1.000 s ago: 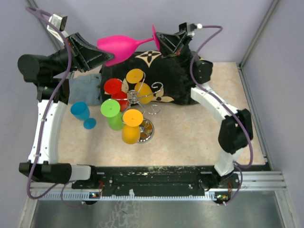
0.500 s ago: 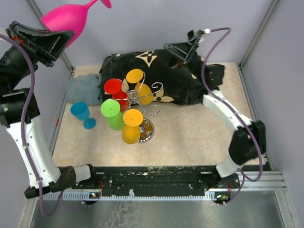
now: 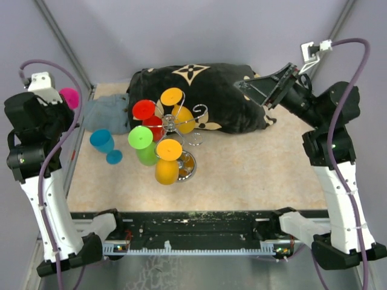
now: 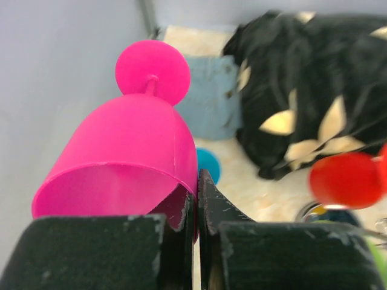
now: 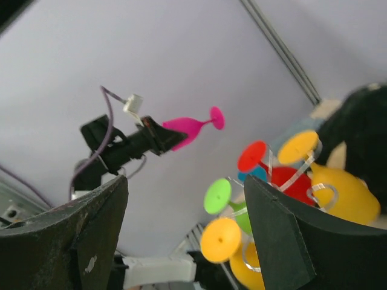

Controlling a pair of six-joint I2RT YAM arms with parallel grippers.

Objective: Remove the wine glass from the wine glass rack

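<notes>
1. The left gripper (image 4: 196, 202) is clamped on the rim of a bright pink plastic wine glass (image 4: 133, 145). One finger is inside the bowl and one outside.
2. The pink glass is held in the air at the far left of the work area, beside the grey wall. Its round foot points away from the wrist, and it is well apart from the rack.
3. The silver wire wine glass rack (image 3: 172, 124), with curled scroll arms and a shiny round base, stands on the beige table top (image 3: 254, 175).
4. Four glasses hang on the rack. One has an orange foot (image 3: 172, 96), one a red foot (image 3: 144, 110), one a green foot (image 3: 139, 138), and the fourth, an orange one (image 3: 169, 158), is nearest the arms.
5. A blue plastic glass (image 3: 103, 142) sits on the table just left of the rack, near a grey-blue cloth (image 3: 106, 112).
6. A black fabric bundle with cream flower patterns (image 3: 205, 96) lies behind the rack.
7. The right gripper (image 5: 184, 179) is raised over the right end of the bundle, its jaws spread wide and holding nothing.
</notes>
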